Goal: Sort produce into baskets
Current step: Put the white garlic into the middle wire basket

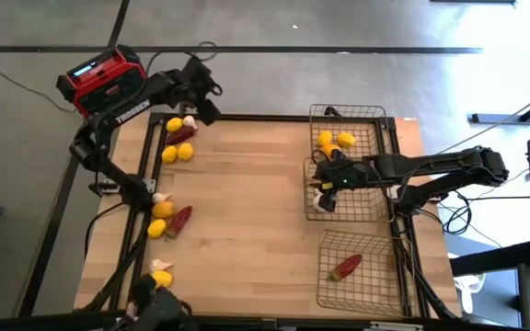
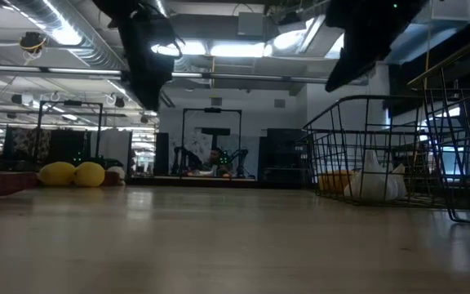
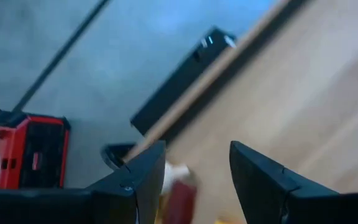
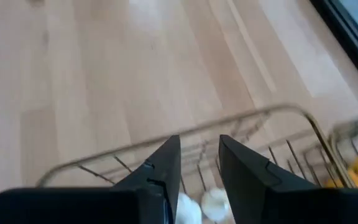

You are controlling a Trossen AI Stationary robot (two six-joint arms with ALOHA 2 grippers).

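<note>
My left gripper [image 1: 198,89] is open and empty, raised over the table's far left corner; a dark red chili [image 3: 179,194] and a white garlic bulb [image 3: 176,172] show below its fingers. There lemons [image 1: 177,153], a garlic bulb [image 1: 190,120] and a chili [image 1: 180,135] lie on the wood. My right gripper [image 1: 325,175] is open and empty, raised over the middle basket [image 1: 375,207], where garlic bulbs [image 4: 215,202] rest on the mesh floor. The far basket [image 1: 375,115] holds lemons [image 1: 335,142]. The near basket [image 1: 385,285] holds a chili [image 1: 346,267].
More produce lies along the table's left edge: a garlic bulb [image 1: 161,197], lemons [image 1: 162,210], a chili [image 1: 180,220], and another garlic bulb and lemon [image 1: 161,273] near the front. A red-and-black radio [image 1: 101,78] stands off the far left corner. Bare wood lies in the middle.
</note>
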